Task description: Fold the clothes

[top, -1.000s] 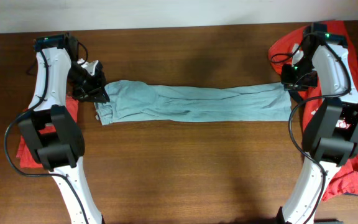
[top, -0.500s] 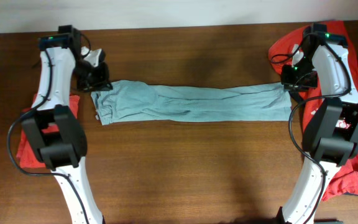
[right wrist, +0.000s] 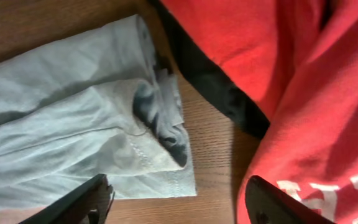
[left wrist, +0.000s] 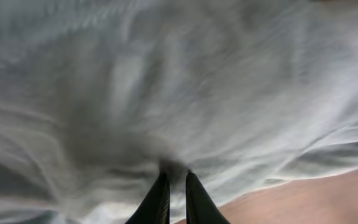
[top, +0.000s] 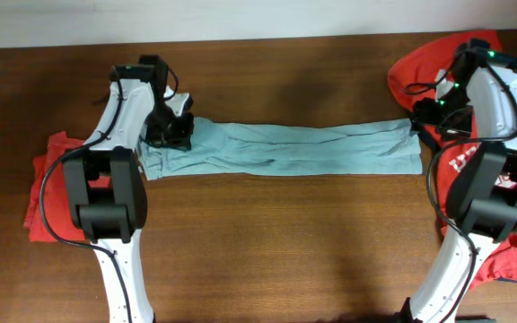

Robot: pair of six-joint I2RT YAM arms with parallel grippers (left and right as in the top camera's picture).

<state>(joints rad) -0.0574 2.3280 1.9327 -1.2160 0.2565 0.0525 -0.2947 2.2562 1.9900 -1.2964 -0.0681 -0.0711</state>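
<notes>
Across the dark brown wooden table (top: 267,233), we see the long pale teal cotton garment (top: 294,150) stretched in a narrow strip from left to right. The left gripper (left wrist: 176,177) is empty just over the cloth at the strip's left end, jaws nearly together. The right gripper (right wrist: 178,190) hangs spread wide, holding nothing, above the right hem and just beside the red cloth pile with black trim (right wrist: 278,74). We judge 2 risks: the unheld right end may slide and skew the fold if the left arm pulls, and the right gripper may snag red cloth instead.
</notes>
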